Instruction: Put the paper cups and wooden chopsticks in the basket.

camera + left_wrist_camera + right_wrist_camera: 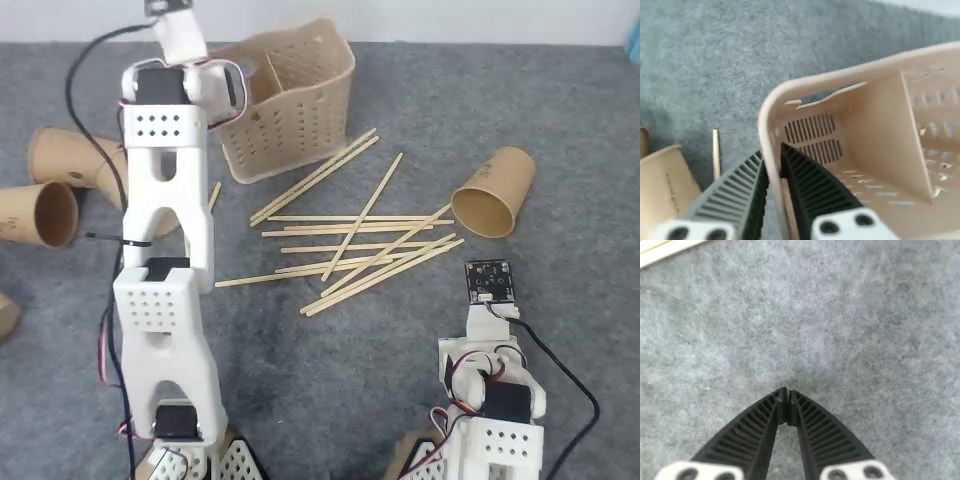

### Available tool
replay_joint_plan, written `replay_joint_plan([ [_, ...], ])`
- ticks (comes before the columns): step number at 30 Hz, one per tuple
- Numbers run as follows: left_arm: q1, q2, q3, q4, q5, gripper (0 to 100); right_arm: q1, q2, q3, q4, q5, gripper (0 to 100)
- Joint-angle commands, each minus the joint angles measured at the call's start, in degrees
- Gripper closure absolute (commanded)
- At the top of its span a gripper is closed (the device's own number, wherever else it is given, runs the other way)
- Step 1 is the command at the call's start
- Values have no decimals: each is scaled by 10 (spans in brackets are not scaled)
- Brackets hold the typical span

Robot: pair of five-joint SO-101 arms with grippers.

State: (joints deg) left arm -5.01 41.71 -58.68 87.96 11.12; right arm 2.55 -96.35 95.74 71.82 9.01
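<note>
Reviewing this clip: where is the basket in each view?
High view: the basket sits at top centre, at the tip of the left arm.
Left wrist view: the basket's rim is clamped in the left gripper.
Right wrist view: grey mat and chopsticks lie beyond the shut right gripper.
Shared landmark: the grey mat.

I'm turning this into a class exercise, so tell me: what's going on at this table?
The left gripper is clamped on the basket rim, one finger inside, one outside. The right gripper hangs shut over carpet, holding nothing. The chopsticks lie scattered on the carpet; one cup lies on its side to their right, more cups by the left arm.
</note>
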Motion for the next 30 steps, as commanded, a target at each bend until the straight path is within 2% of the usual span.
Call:
replay_joint_plan([
  [1,12,-4,2,47,-93,989,-3,-9,-4,4,7,986],
  [11,23,-5,-38,128,-172,989,-3,-9,-4,4,7,986],
  [27,26,-52,-44,118,-164,987,-3,-9,-4,4,7,986],
  [30,25,-55,-46,112,-137,936,-3,-9,-4,4,7,986],
])
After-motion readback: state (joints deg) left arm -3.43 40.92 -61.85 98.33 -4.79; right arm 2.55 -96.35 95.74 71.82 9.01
